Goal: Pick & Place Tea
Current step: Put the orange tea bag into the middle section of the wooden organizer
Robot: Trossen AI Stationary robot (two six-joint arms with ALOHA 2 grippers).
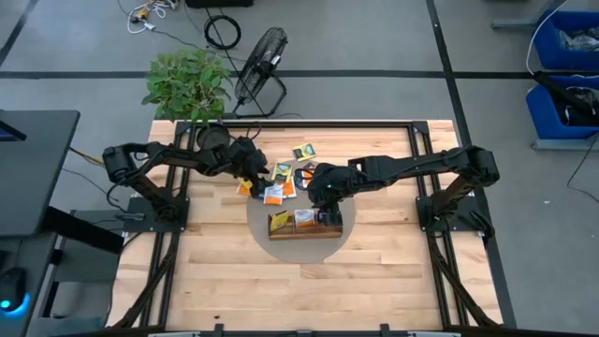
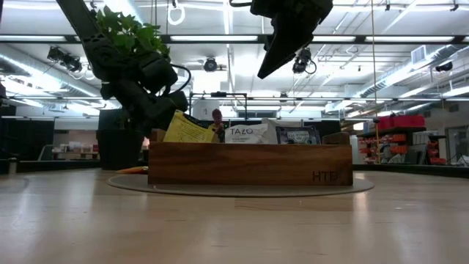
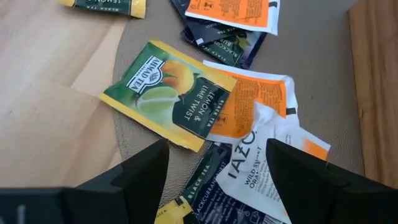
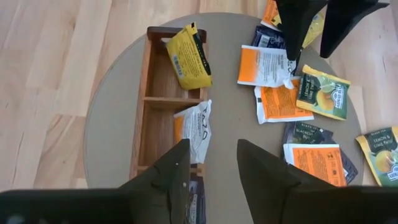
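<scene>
— Three packets stand in the wooden tray point(image 4: 163, 99), one per compartment: a yellow packet point(image 4: 190, 57) leaning at one end, a white Tazo packet point(image 4: 198, 130) in the middle, a dark blue one at the other end, mostly hidden by the right gripper.
— And the loose tea?
— It lies flat, mostly on the round grey mat point(image 4: 230, 112), just beside the tray's long side, overlapping at all angles. The packets are rectangular, so each has a long axis. A green-and-yellow lemon lime packet point(image 3: 169, 93) sits cornerwise, partly over an orange packet point(image 3: 255, 104) and touching a crumpled white Tazo wild sweet orange packet point(image 3: 264, 155).
— Where are the grippers?
— The left gripper point(image 3: 214, 171) hangs over the loose pile, jaws spread wide, holding nothing. The right gripper point(image 4: 210, 165) hovers above the tray's edge, fingers partly apart with nothing between them.
— And the surroundings?
— A light wooden table point(image 1: 225, 281), a potted plant point(image 1: 187, 80) and a fan point(image 1: 260, 61) behind it; the low view shows a large hall with ceiling strip lights.
</scene>
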